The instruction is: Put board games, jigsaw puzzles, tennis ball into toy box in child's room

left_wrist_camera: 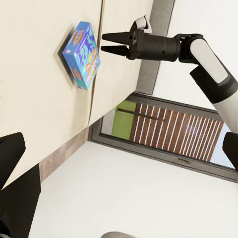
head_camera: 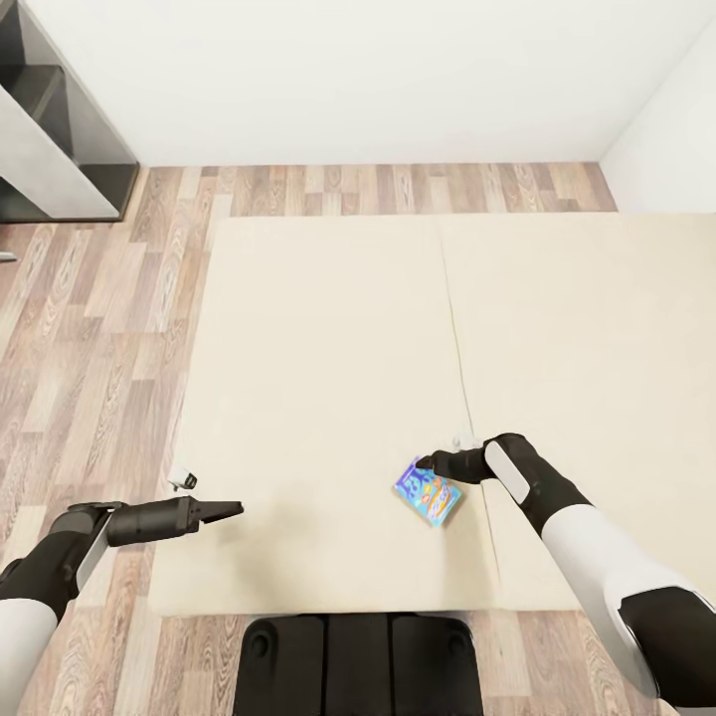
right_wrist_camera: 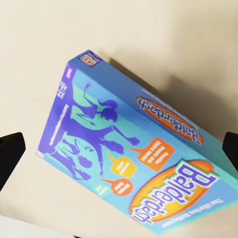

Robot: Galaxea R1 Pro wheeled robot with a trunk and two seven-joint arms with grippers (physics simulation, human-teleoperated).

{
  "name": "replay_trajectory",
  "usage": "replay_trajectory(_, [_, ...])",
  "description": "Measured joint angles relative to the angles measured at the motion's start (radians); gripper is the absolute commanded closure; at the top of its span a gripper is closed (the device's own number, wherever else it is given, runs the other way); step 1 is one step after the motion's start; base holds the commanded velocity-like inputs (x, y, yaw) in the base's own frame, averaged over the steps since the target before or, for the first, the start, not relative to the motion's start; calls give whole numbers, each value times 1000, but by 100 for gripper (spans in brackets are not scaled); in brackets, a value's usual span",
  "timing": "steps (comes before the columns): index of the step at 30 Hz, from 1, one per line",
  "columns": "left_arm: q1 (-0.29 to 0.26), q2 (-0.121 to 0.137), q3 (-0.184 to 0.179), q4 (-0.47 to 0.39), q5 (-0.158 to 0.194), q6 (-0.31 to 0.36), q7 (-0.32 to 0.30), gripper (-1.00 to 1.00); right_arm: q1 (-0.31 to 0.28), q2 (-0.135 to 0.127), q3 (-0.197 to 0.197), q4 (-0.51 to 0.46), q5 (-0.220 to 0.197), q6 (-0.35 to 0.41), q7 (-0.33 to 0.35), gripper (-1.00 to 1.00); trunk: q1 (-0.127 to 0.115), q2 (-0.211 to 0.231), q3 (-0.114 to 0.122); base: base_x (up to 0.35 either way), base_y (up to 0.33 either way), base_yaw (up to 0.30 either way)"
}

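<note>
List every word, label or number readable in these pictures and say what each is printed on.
"Balderdash" – large orange oval logo on the lid of the blue board game lying on the bed.
"Balderdash" – again on the box's long side edge.
Speech-bubble text, the tagline beside the logo and the corner badge: too small and blurred to read.

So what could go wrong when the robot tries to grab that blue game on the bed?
The right gripper hangs beside the blue game box, fingers near together. If it closes at the edge, it might just push the box along the bed. The box also lies flat, so the fingers could press into the soft top. It looks wide in the right wrist view, so a grip might slip.
</note>
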Motion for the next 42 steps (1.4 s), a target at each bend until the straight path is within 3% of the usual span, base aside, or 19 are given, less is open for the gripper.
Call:
replay_trajectory(24, [0, -1, 0, 0, -3, -38, 0, -100, 0, 0, 16, -1, 1, -4, 0, -100, 0, 0, -35, 0, 0, 0])
replay_trajectory(36, [0, -1, 0, 0, -4, -38, 0, -100, 0, 1, 17, -2, 2, -6, -1, -100, 0, 0, -40, 0, 0, 0])
replay_trajectory(42, [0, -1, -1, 0, -4, -38, 0, -100, 3, 0, 51, -1, 2, -7, -1, -100, 0, 0, -40, 0, 0, 0])
